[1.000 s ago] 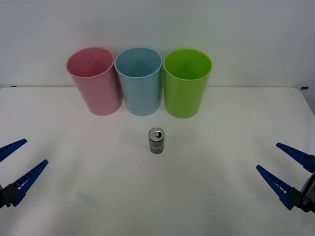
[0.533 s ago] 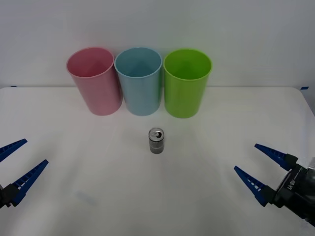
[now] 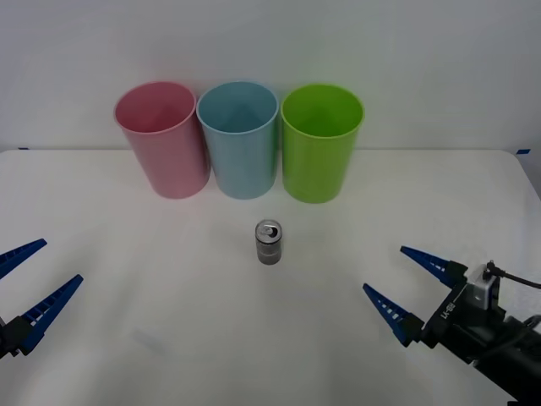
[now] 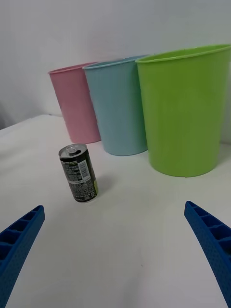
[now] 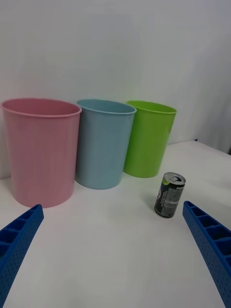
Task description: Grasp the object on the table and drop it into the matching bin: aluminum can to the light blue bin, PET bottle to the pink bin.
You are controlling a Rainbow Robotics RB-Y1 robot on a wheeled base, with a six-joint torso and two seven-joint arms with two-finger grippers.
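Front view: the right gripper [image 3: 397, 282] has slid inward from the table's [image 3: 169, 338] right edge over the last second, toward the can [image 3: 269, 243], while the left gripper [image 3: 30, 283] has not moved from the near left edge. That suggests the right arm is taking the grasp and the approach has only begun. The can stands upright near the table's middle, just in front of the blue bin [image 3: 239, 139] and green bin [image 3: 320, 142], with the pink bin [image 3: 162, 138] beside them along the far edge. Both grippers are spread wide, holding and touching nothing; the right one is well apart from the can.
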